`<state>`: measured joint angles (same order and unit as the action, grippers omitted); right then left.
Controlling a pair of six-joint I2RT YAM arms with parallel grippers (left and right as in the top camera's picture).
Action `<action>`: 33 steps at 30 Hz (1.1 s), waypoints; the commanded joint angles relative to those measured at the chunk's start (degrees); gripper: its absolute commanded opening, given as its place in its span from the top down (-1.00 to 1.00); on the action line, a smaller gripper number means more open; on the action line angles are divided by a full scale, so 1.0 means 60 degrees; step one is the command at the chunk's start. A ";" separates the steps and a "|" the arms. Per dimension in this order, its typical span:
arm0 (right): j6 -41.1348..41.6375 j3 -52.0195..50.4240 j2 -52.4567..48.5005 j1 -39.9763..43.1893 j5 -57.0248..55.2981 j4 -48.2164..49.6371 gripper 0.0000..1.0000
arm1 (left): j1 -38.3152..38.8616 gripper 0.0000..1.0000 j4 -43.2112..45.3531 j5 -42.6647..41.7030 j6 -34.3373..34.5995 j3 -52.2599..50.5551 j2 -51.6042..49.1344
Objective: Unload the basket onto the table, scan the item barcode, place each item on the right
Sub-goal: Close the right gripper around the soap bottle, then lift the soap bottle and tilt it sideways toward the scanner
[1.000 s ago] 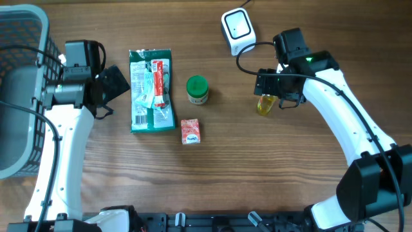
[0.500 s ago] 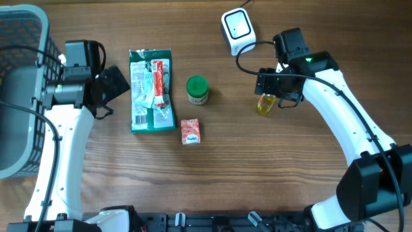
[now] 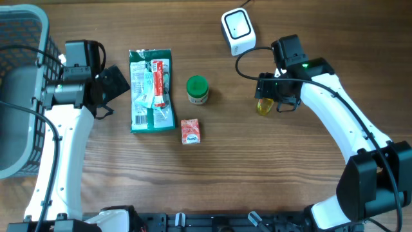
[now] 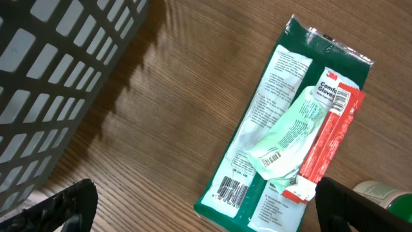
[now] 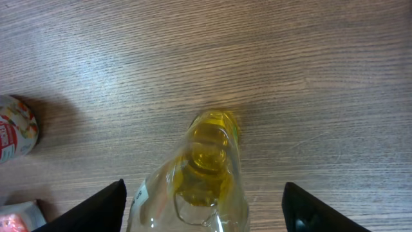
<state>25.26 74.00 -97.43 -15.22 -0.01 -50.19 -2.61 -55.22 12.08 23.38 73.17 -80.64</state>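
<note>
The right gripper (image 5: 205, 191) is hanging over the yellow bottle (image 5: 209, 154), right of centre in the overhead view, below the scanner (image 3: 237, 27). Its fingers are standing apart on either side, not touching it. The left gripper (image 4: 206, 189) is hovering wide open beside the green pack (image 4: 283, 129), which is showing "3M" and a barcode.

- A grey plastic lattice basket (image 3: 26, 10) is seen at the far left edge of the brown wooden tabletop (image 3: 257, 167); its slotted wall (image 4: 58, 77) fills the left wrist view's upper left corner.
- A flat green glove package (image 3: 151, 90) is laid lengthwise near the basket, with its barcode label facing up (image 4: 283, 148).
- A red-and-white strip packet (image 3: 159, 82) is laid on top of that package (image 4: 325, 145).
- A small jar with a green lid (image 3: 197, 89) is stood upright just beside the package.
- A small red carton (image 3: 190, 131) is placed near the jar, apart from it.
</note>
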 commanded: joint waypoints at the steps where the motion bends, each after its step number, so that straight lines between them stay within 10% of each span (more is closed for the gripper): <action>1: 0.0055 -0.0047 -0.0102 -0.0055 0.0058 0.0124 -0.44 | 0.0044 -1.00 0.0025 -0.0015 -0.0109 0.0000 -0.0025; 17: -0.0237 0.0226 0.0171 0.0076 0.0772 0.0066 0.19 | 0.0044 -1.00 0.0025 -0.0015 -0.0109 0.0000 -0.0025; 33: -0.2714 0.0506 0.1880 0.1829 1.2896 0.0087 0.42 | 0.0044 -1.00 0.0025 -0.0015 -0.0109 0.0000 -0.0025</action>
<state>11.35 75.57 -86.80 -4.43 59.64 -50.24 -2.61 -55.20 12.08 23.38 73.17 -80.64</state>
